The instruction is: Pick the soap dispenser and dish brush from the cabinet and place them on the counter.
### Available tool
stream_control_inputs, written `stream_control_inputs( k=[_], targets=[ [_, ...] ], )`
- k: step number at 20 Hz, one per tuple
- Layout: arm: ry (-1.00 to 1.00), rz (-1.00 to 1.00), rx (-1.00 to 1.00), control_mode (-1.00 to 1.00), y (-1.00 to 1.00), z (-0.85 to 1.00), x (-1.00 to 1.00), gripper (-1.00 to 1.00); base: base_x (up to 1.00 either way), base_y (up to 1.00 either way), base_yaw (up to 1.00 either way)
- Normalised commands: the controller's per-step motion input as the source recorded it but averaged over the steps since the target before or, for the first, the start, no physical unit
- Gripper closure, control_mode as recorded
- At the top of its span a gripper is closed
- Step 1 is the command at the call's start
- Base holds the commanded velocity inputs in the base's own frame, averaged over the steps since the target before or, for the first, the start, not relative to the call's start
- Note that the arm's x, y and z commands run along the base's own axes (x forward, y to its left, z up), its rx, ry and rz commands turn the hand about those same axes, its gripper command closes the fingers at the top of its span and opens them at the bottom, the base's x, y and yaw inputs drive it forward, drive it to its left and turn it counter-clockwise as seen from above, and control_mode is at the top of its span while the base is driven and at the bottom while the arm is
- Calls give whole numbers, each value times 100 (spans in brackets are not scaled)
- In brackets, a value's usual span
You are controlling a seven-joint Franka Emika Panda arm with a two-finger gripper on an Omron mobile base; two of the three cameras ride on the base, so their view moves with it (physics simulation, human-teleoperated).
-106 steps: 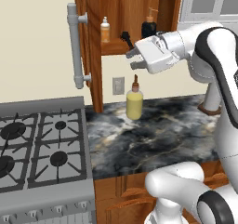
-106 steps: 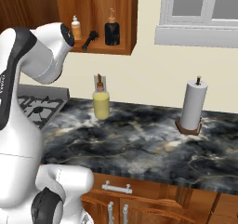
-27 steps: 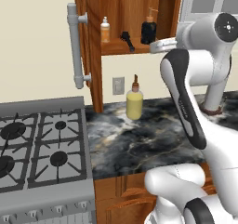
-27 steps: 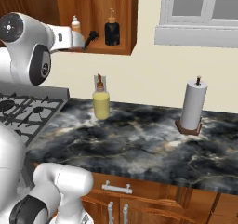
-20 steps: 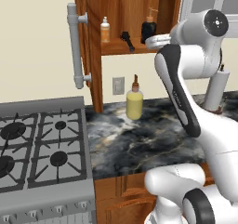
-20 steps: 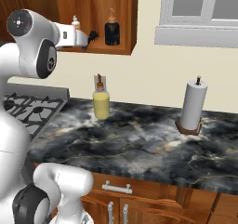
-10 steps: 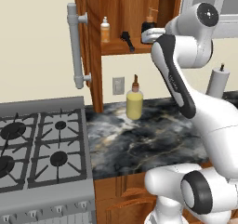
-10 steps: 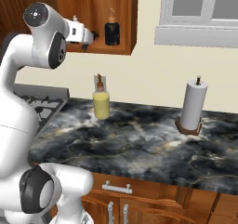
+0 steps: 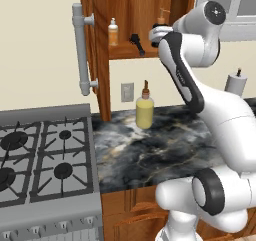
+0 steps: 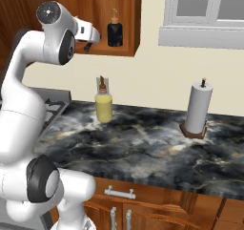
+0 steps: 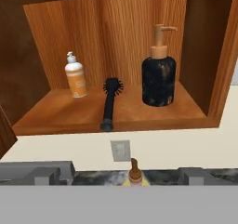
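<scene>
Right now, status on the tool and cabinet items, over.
Tool open, empty, facing the cabinet. Soap dispenser and dish brush on the shelf, untouched. Small orange bottle left of the brush, clear of it.

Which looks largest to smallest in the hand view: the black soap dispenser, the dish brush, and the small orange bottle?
1. Soap dispenser: tallest and widest.
2. and 3. Brush and orange bottle: unsure. The brush looks longer but thin and lies pointing toward the camera; the bottle looks shorter but wider.
</scene>
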Motion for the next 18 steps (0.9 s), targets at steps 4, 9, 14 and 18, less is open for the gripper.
stream_control_inputs(
  k=[4,9,14,18],
  targets=[
    [-5,0,2,-100,1,-15,39,-100,0,0,0],
    [-5,0,1,-100,4,-3,33,-100,0,0,0],
    [-2,0,0,-100,13,0,27,-100,0,0,0],
    [0,0,0,-100,18,0,26,-100,0,0,0]
  ],
)
